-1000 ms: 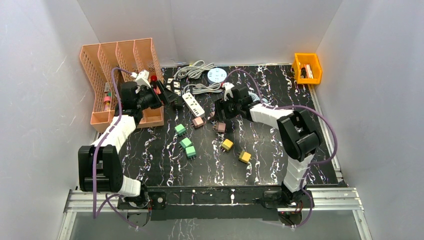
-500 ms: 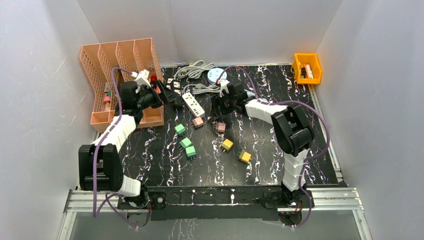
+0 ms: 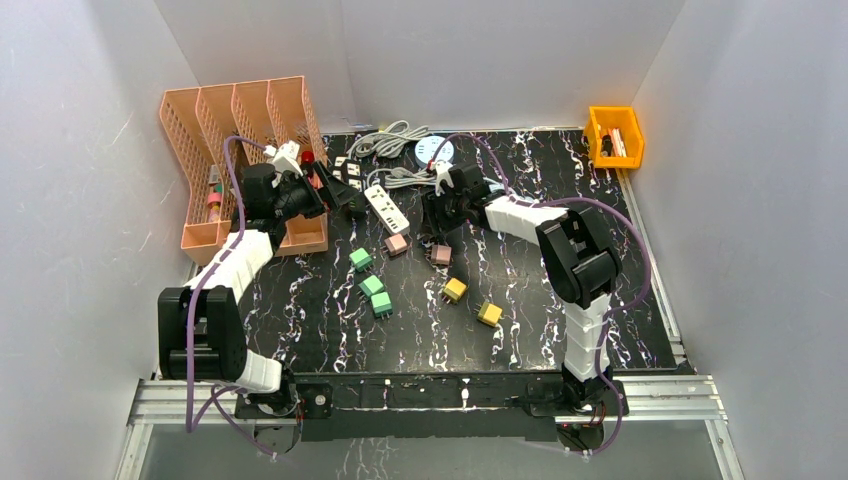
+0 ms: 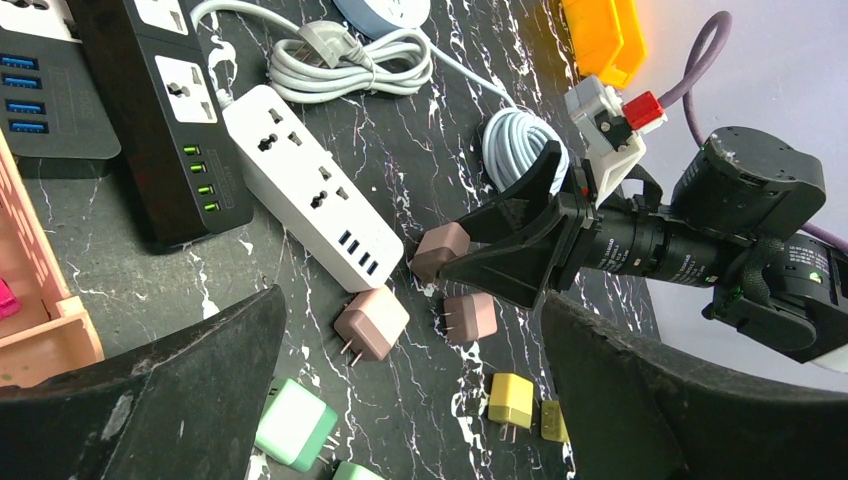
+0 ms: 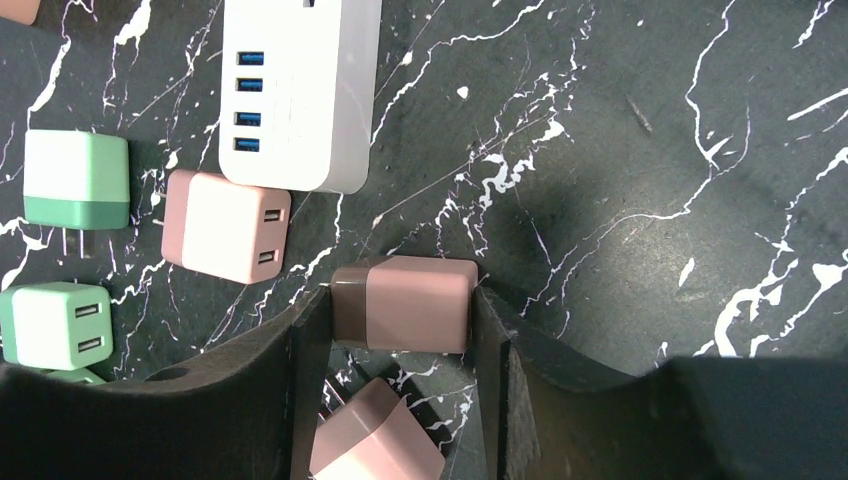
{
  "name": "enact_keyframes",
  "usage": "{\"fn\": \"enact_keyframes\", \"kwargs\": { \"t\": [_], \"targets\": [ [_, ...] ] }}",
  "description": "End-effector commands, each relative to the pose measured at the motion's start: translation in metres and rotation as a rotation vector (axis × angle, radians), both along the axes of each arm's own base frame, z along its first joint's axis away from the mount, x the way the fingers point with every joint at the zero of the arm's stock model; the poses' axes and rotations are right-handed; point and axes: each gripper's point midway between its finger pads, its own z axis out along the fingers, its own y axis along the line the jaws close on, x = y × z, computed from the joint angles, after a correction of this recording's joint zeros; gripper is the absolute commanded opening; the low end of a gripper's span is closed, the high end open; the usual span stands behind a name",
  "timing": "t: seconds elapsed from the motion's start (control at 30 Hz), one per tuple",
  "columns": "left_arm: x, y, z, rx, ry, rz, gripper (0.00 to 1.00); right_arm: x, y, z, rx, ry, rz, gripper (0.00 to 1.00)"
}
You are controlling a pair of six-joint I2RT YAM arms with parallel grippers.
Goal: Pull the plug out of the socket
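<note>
A black, white-veined marble tabletop (image 3: 520, 300) is spread beneath the left gripper (image 3: 335, 193); plain white walls (image 3: 500, 60) are seen beyond it.

Pink plug (image 5: 405, 305): a small rounded cube with a darker brownish band at one end. It is turned on its side and gripped between the two fingers of the right gripper (image 5: 400, 292) (its prongs are hidden). The socket is a long white power strip (image 5: 300, 90), lying flat with four blue USB ports at its near end. The plug sits just beside that end, not touching it.
</note>
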Motion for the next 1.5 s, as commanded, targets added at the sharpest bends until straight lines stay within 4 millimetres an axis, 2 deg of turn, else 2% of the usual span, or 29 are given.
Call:
{"fn": "enact_keyframes", "kwargs": {
  "t": [0.0, 0.13, 0.33, 0.4, 0.47, 0.63, 0.77, 1.0, 1.13, 1.2, 1.23, 1.27, 1.4, 1.47],
  "targets": [
    [-0.006, -0.004, 0.008, -0.005, -0.027, -0.032, 0.98, 0.008, 0.009, 0.020, 0.018, -0.042, 0.028, 0.45],
    [-0.008, -0.003, 0.008, 0.001, -0.027, -0.028, 0.98, 0.010, 0.009, 0.036, 0.003, -0.051, 0.033, 0.37],
    [-0.010, -0.001, 0.009, 0.011, -0.027, -0.026, 0.98, 0.015, 0.009, 0.058, -0.076, 0.022, 0.011, 0.35],
    [-0.010, -0.001, 0.010, 0.013, -0.029, -0.026, 0.98, 0.012, 0.011, 0.065, -0.077, 0.071, -0.007, 0.34],
    [-0.011, 0.000, 0.012, 0.018, -0.032, -0.027, 0.98, -0.001, 0.011, 0.069, -0.091, 0.172, -0.031, 0.34],
    [-0.013, 0.001, 0.009, 0.026, -0.020, -0.031, 0.98, -0.023, 0.007, 0.057, -0.159, 0.288, -0.048, 0.35],
    [-0.015, -0.001, 0.006, 0.022, -0.009, -0.041, 0.98, -0.038, 0.012, 0.045, -0.178, 0.369, -0.021, 0.34],
    [-0.018, 0.000, 0.004, 0.023, -0.001, -0.043, 0.98, -0.049, 0.026, 0.020, -0.201, 0.440, -0.008, 0.34],
    [-0.020, 0.001, -0.001, 0.031, 0.010, -0.044, 0.98, -0.049, 0.029, 0.010, -0.210, 0.452, -0.005, 0.53],
    [-0.021, 0.001, -0.003, 0.034, 0.015, -0.044, 0.98, -0.048, 0.029, 0.009, -0.214, 0.443, -0.006, 0.72],
    [-0.021, 0.002, -0.003, 0.034, 0.014, -0.043, 0.98, -0.045, 0.029, 0.009, -0.217, 0.431, -0.011, 0.93],
    [-0.022, 0.002, -0.005, 0.034, 0.016, -0.043, 0.99, -0.043, 0.029, 0.011, -0.215, 0.418, -0.011, 0.98],
    [-0.022, 0.002, -0.007, 0.034, 0.023, -0.042, 0.98, -0.028, 0.029, 0.030, -0.201, 0.310, -0.026, 0.98],
    [-0.023, 0.002, -0.008, 0.035, 0.024, -0.042, 0.98, -0.020, 0.027, 0.055, -0.176, 0.215, -0.027, 0.98]
  ]
}}
